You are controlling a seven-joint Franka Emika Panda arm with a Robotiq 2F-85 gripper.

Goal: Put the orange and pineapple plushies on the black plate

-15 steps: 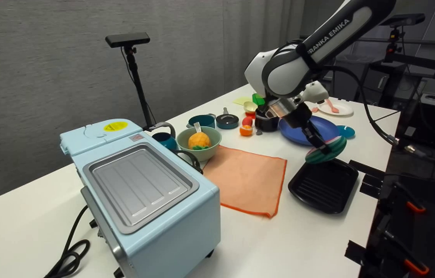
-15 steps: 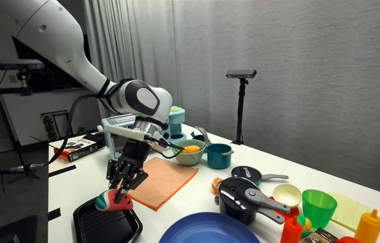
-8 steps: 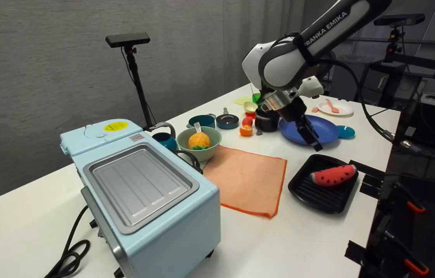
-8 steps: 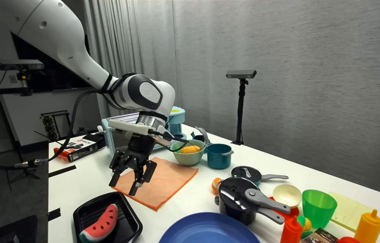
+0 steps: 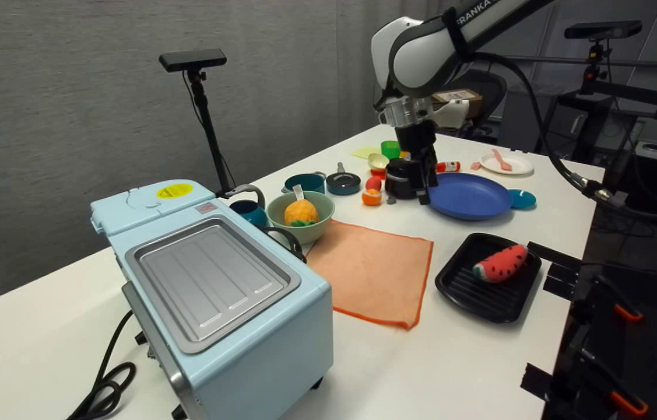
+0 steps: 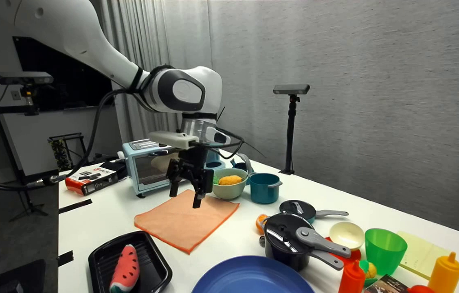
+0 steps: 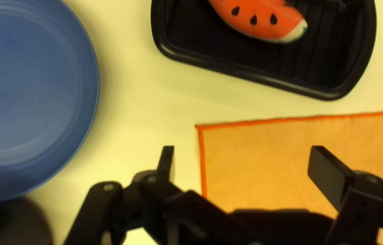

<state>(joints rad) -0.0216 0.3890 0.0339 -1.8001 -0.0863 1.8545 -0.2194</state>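
The pineapple plushie (image 5: 300,211) lies in a pale green bowl (image 6: 229,191) in both exterior views. The orange plushie (image 5: 371,197) rests on the table beside the dark pot; in an exterior view the pot partly hides the orange (image 6: 260,223). Neither plushie shows in the wrist view. On the black plate (image 5: 468,291) sits a watermelon plushie (image 7: 262,20). My gripper (image 7: 242,160) is open with nothing between its fingers, above a corner of the orange cloth. An exterior view has the gripper (image 6: 185,198) well above the table, apart from both fruits.
A blue plate (image 7: 24,78) lies near the black plate. The dark lidded pot (image 6: 288,240) stands beside the orange. Beyond the orange cloth (image 5: 372,274) is a light blue toaster oven (image 5: 235,326). A teal pot (image 6: 264,188) stands by the bowl.
My gripper has opened and let go of the watermelon plushie, which dropped onto the black plate and turned there. The arm has risen and moved away from that plate, over toward the cloth.
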